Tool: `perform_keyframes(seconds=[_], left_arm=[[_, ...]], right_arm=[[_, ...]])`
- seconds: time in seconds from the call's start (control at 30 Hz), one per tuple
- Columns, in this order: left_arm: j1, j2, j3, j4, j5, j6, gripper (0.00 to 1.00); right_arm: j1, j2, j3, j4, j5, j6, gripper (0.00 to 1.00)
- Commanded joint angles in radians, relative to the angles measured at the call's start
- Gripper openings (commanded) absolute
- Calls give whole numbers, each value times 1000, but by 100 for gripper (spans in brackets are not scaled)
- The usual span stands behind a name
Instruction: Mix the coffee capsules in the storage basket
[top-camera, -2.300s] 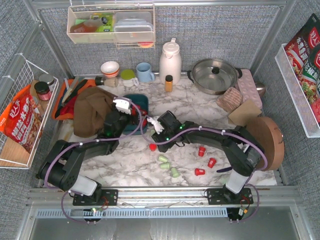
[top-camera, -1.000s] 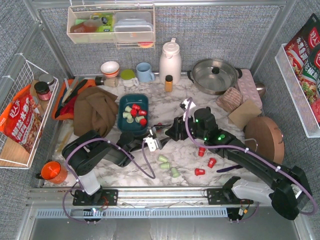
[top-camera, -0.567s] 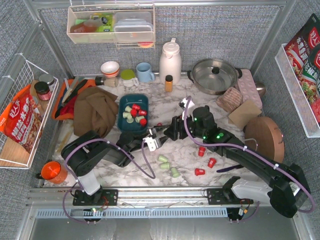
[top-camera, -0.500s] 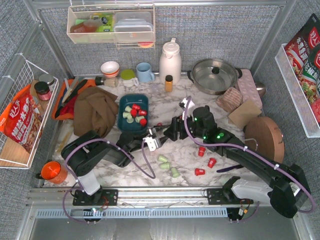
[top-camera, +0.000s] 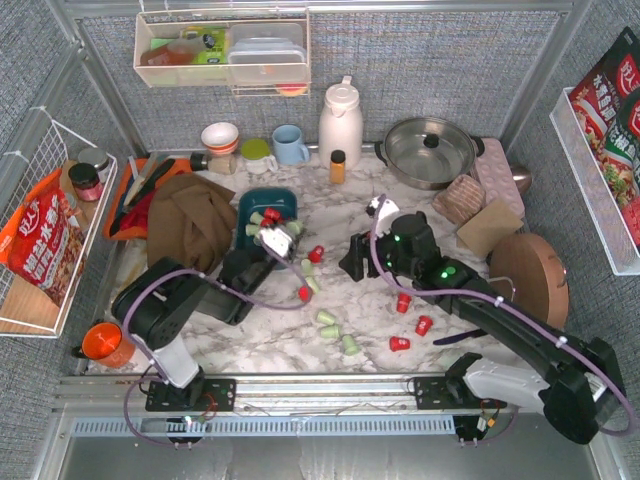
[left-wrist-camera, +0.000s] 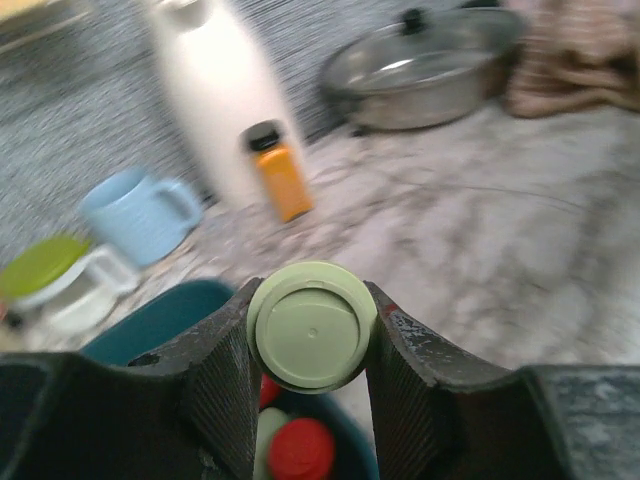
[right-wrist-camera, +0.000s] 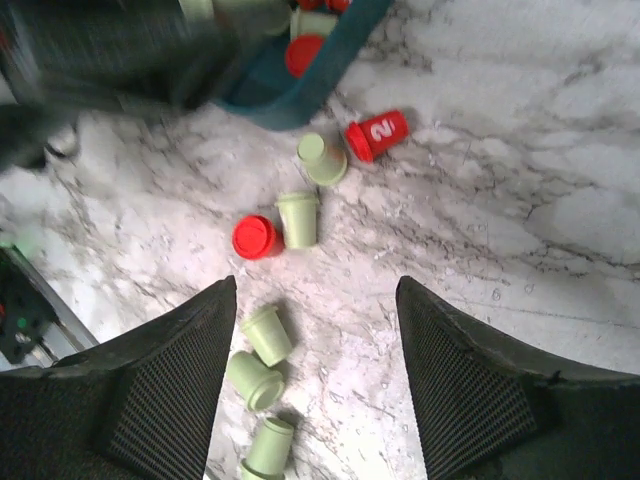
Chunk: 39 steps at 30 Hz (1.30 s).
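Note:
The dark teal storage basket (top-camera: 282, 197) stands left of centre and holds red and green coffee capsules (top-camera: 270, 214). My left gripper (top-camera: 272, 232) hovers at its near edge, shut on a pale green capsule (left-wrist-camera: 312, 325), with the basket (left-wrist-camera: 150, 320) and a red capsule (left-wrist-camera: 300, 450) below it. My right gripper (top-camera: 350, 265) hangs open and empty over the marble (right-wrist-camera: 320, 380). Loose capsules lie on the table: a red one (right-wrist-camera: 376, 134), two green ones (right-wrist-camera: 298, 220), a red one (right-wrist-camera: 255, 238), and three green ones (top-camera: 330, 331). Three more red ones (top-camera: 403, 302) lie further right.
Behind the basket stand a white thermos (top-camera: 340, 122), a small amber bottle (top-camera: 338, 166), a blue mug (top-camera: 290, 145) and a steel pot (top-camera: 428, 152). A brown cloth (top-camera: 185, 225) lies left of the basket. A round wooden board (top-camera: 530, 280) sits at the right, an orange cup (top-camera: 100, 342) at the front left.
My left gripper has moved from the table's middle back to the basket's near edge, carrying the green capsule. My right gripper has opened wider and drawn slightly right.

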Motion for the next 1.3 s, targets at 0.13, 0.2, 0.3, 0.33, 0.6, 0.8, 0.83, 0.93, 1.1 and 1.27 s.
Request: perform_keyframes(seconds=[0.13, 0.2, 0.3, 0.33, 0.6, 0.8, 0.83, 0.93, 1.1, 1.27], left_arm=[[126, -66, 271, -728, -316, -337, 38], [140, -35, 308, -779, -325, -382, 43], [154, -16, 327, -806, -362, -443, 56], [155, -17, 325, -805, -376, -455, 63], [155, -123, 234, -713, -390, -422, 99], [155, -190, 179, -691, -345, -372, 99], [155, -195, 173, -688, -344, -370, 99], [155, -200, 155, -672, -339, -365, 99], [155, -194, 150, -659, -297, -350, 99], [154, -190, 126, -598, -238, -320, 99]], right_arm=[[25, 205, 32, -4, -93, -77, 67], [39, 265, 36, 36, -96, -69, 67], [63, 357, 53, 90, -98, -55, 64], [70, 384, 64, 101, -98, -53, 63], [114, 587, 152, 123, -55, -63, 53], [134, 691, 241, 80, -2, -85, 46], [141, 704, 254, 74, 6, -92, 46], [159, 745, 288, 52, 24, -106, 46], [176, 782, 317, 28, 48, -112, 46], [178, 789, 310, 10, 72, -116, 45]])
